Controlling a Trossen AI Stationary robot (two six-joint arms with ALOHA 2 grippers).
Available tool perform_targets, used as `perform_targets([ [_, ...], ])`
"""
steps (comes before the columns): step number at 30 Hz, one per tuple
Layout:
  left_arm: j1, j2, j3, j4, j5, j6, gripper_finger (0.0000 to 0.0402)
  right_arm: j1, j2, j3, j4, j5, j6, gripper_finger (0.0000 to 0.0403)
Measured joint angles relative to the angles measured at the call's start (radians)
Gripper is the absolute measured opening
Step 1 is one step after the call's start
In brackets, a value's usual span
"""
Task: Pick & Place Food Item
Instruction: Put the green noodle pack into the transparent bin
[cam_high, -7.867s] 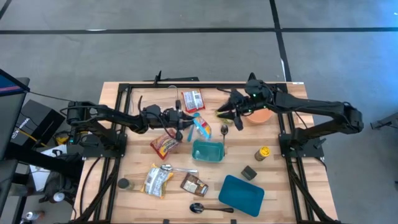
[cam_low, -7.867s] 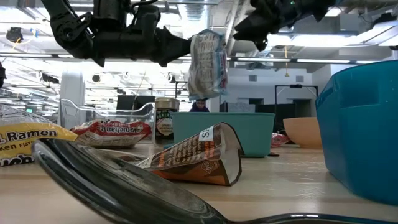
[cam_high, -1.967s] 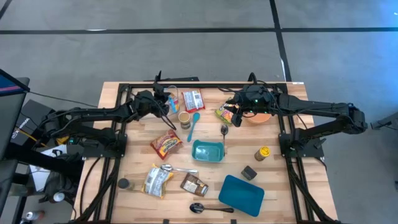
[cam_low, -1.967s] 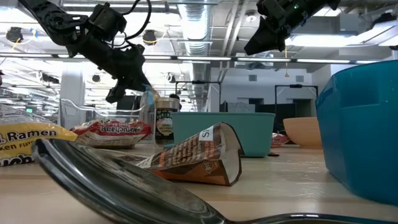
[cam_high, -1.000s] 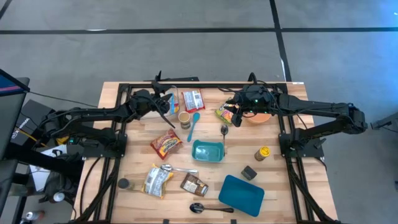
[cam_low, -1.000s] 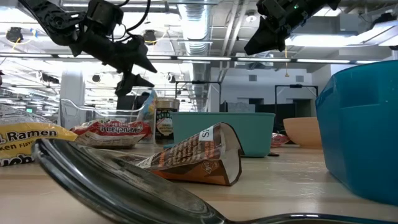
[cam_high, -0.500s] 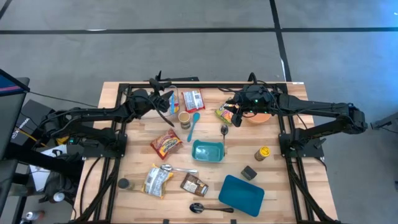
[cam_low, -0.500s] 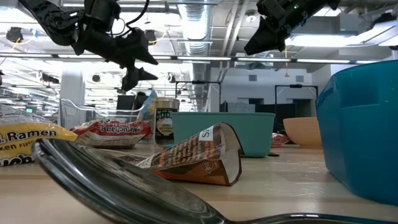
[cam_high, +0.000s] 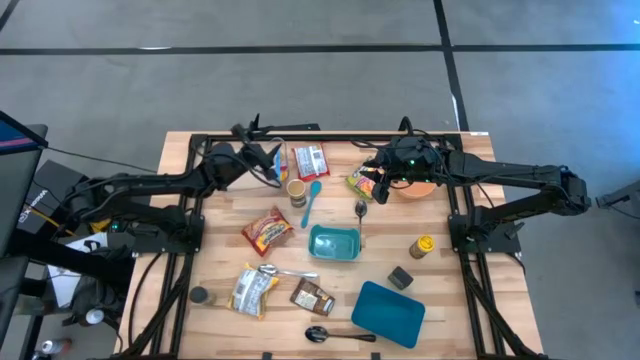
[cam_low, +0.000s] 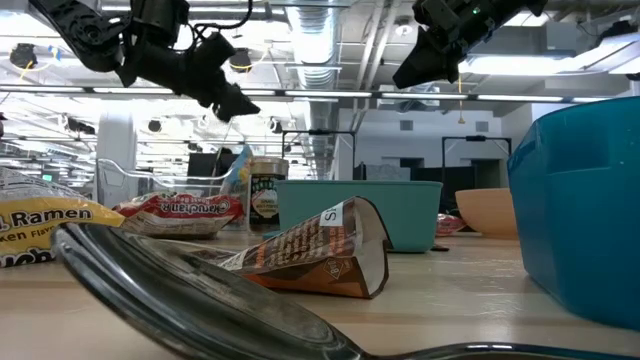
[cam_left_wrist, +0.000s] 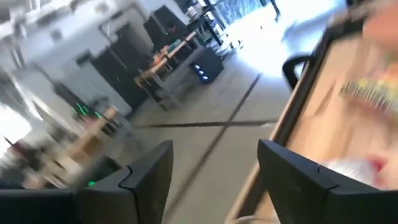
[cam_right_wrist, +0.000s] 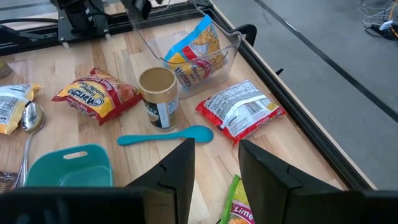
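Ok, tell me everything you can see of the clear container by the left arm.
The clear container is a see-through plastic tub with rounded corners and an open top, sitting upright on the wooden table near its far edge. Inside, a blue and yellow snack bag leans tilted against its wall. A jar stands just beside it, and a white and red packet lies close by. No gripper touches it.

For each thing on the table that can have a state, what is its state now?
Clear container: upright, holds a blue-and-yellow snack bag.
Jar: upright, lid on.
Teal bin: upright, empty.
Left gripper: open, empty.
Right gripper: open, empty.
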Motion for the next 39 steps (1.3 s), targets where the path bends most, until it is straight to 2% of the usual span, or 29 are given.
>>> perform_targets([
  [5,-0.053,-0.031,0.0,0.002,-0.001,-0.274,0.0208,-0.002,0.0,0.0,-0.002,0.0,-0.004,0.0118],
  [10,-0.118,-0.052,0.0,-0.026,-0.001,-0.459,0.0194,-0.003,0.0,0.0,-0.003,0.0,-0.008,0.0118],
  [13,-0.159,-0.052,0.0,-0.035,0.013,-0.518,0.0184,-0.003,0.0,0.0,-0.011,0.0,-0.008,0.0118],
  [20,-0.25,-0.067,0.0,-0.028,0.11,-0.55,0.0164,-0.002,0.0,0.001,-0.023,0.005,-0.009,0.0118],
  [28,-0.309,-0.072,0.0,-0.049,0.113,-0.551,0.0143,-0.002,0.0,0.001,-0.092,0.008,0.024,0.0118],
  [39,-0.318,-0.078,0.0,-0.045,0.113,-0.551,0.0123,0.002,0.0,0.001,-0.142,0.008,0.122,0.0118],
])
